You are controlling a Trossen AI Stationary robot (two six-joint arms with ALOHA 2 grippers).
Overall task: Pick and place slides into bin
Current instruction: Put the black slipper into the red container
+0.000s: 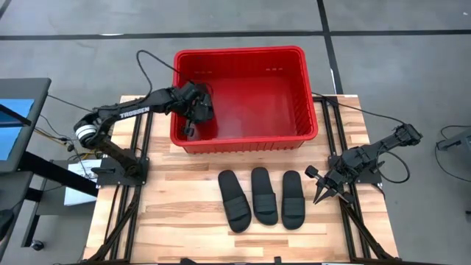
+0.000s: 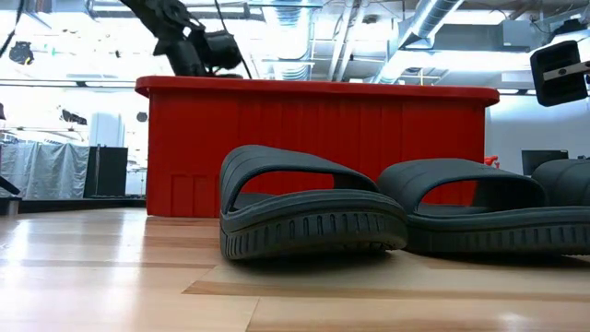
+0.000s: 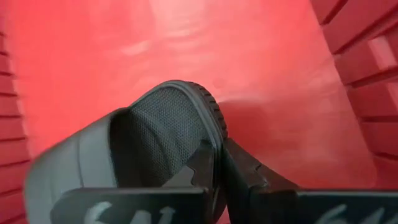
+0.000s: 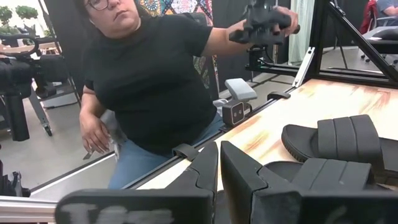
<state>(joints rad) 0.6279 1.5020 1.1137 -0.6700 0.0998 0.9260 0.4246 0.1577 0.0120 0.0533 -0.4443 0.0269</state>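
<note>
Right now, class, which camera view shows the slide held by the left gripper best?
The left wrist view: the held slide fills its lower left part, pinched by the left gripper above the bin floor. In the high view the arm mostly hides the slide. The low view shows the bin's wall and other slides before it, and the right wrist view shows other slides.

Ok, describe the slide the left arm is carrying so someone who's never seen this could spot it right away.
Find the big red bin at the far side of the wooden table. Inside its left end, the left tool is shut on one black slide, held off the bin's floor. Unlike the three slides lying in a row on the table before the bin, it is the only one inside.
</note>
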